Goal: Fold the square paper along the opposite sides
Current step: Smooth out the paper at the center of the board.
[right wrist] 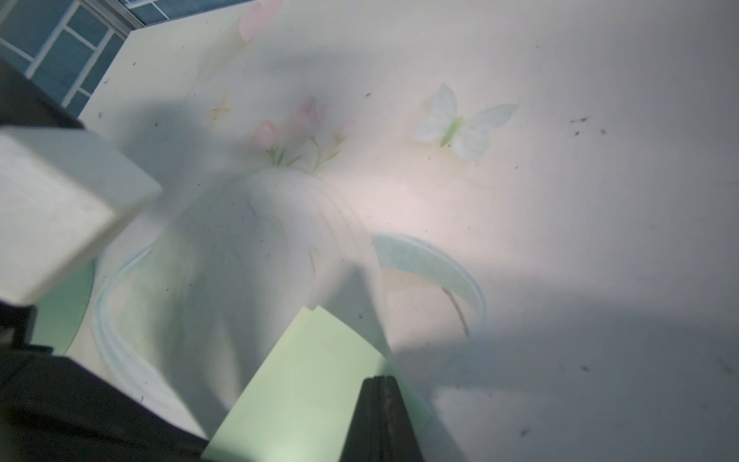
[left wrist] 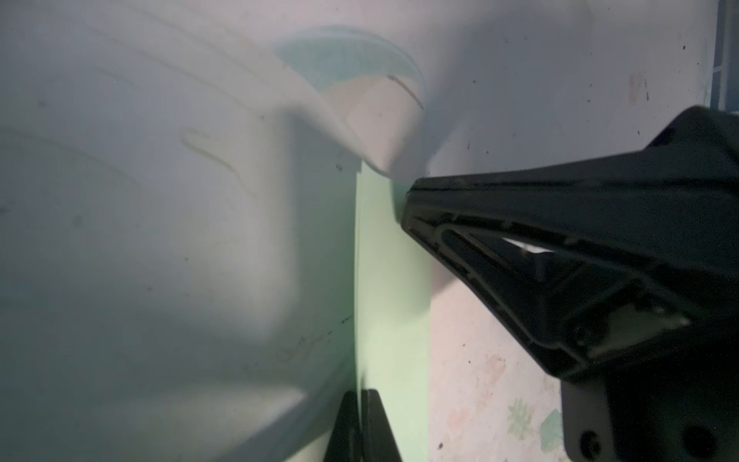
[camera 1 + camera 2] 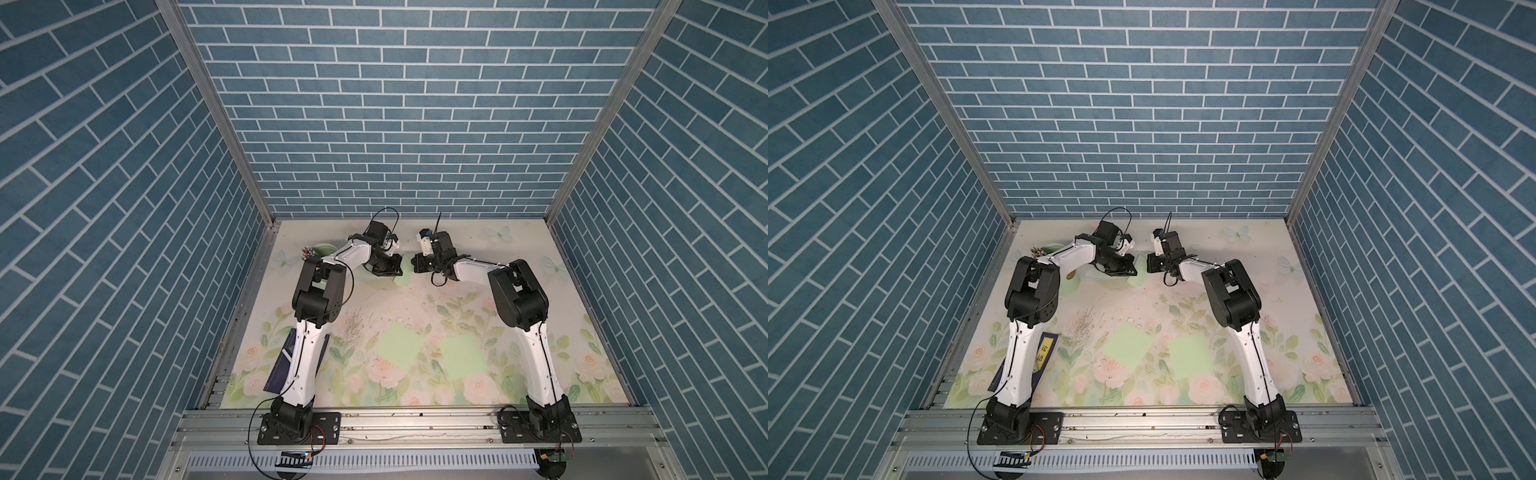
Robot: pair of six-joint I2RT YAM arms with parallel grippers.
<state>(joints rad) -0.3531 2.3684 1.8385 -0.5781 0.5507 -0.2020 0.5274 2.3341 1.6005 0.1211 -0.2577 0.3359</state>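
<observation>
The square paper (image 3: 404,277) is light green and lies folded between my two grippers on the far middle of the table, also seen in the other top view (image 3: 1137,281). My left gripper (image 3: 392,270) is shut on one edge. In the left wrist view the paper (image 2: 394,300) appears edge-on as a narrow strip, with the left gripper (image 2: 362,424) clamped on it. My right gripper (image 3: 415,266) is shut on the opposite side. In the right wrist view the paper (image 1: 304,384) bends away from the closed right gripper (image 1: 382,416).
Two more green paper squares (image 3: 400,347) (image 3: 463,355) lie flat on the floral mat nearer the front. A dark blue book (image 3: 284,361) lies under the left arm. A small brown cluster (image 3: 308,251) sits far left. Brick-patterned walls enclose three sides.
</observation>
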